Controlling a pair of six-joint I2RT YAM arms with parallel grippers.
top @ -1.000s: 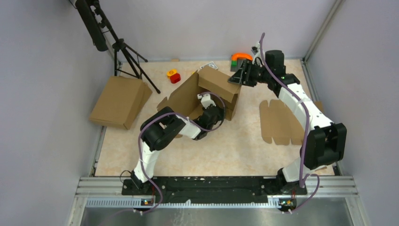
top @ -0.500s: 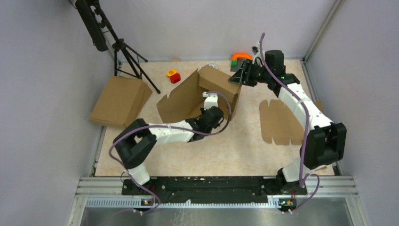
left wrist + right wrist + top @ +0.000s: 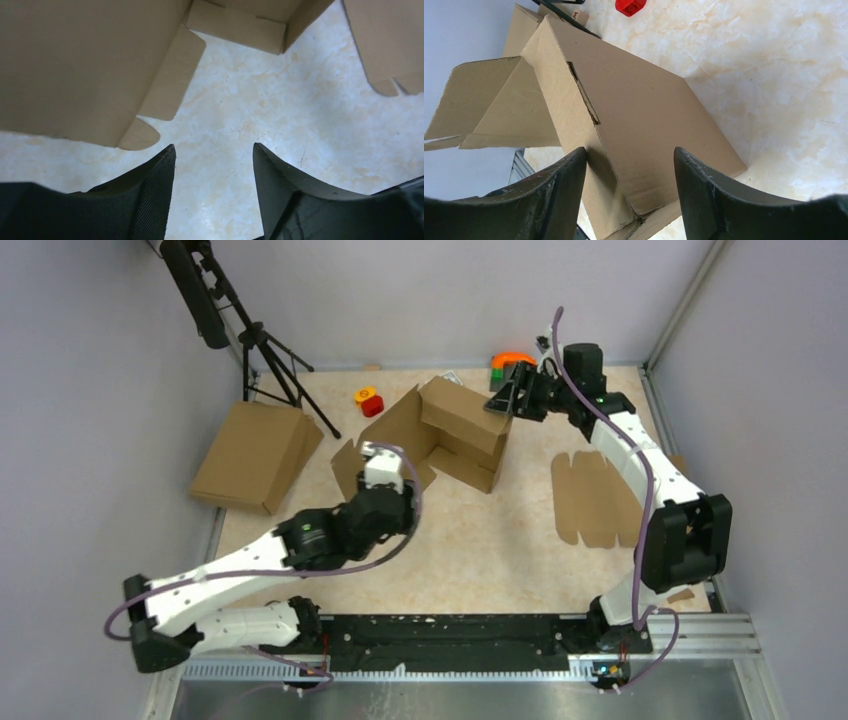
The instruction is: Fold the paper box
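Your left arm has swung back out of the paper box (image 3: 455, 430), which sits at the far middle of the table (image 3: 480, 550). Only its wrist view shows the left claw (image 3: 214, 150) released, over bare tabletop just short of a flap. The right claw (image 3: 629, 150) stands parted, straddling the box's top corner.

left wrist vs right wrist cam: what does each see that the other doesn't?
Left wrist only: left gripper, open over bare marbled tabletop; a rounded tab of the plain brown corrugated cardboard paper box. Right wrist only: right gripper, open, facing the box's slotted panel; a red plastic block; a black tripod leg. Both: the box and the tabletop.
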